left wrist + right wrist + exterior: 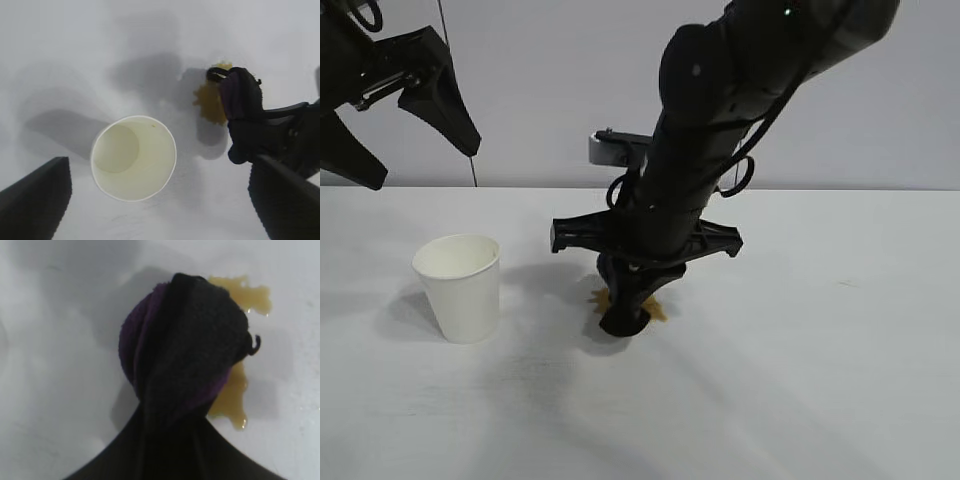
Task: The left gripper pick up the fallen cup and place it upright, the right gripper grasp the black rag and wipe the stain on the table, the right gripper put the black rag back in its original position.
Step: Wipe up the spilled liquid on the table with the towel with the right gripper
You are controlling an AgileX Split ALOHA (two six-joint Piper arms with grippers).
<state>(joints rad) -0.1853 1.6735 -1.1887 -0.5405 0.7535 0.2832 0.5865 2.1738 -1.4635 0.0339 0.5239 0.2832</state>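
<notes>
The white cup (460,285) stands upright on the table (820,380), left of centre. My left gripper (428,168) hangs open high above and behind it, holding nothing. The left wrist view looks down into the cup (132,157), with the left gripper (160,162) spread wide above it. My right gripper (625,305) is shut on the black rag (623,320) and holds it just above the yellowish-brown stain (656,310). In the right wrist view the rag (185,345), with its purple folds, covers most of the stain (250,295); the right gripper (175,410) is closed around its gathered end.
The right arm (710,150) leans steeply down over the middle of the table. Bare white tabletop (50,365) spreads around the cup and the stain. A grey wall stands behind the table.
</notes>
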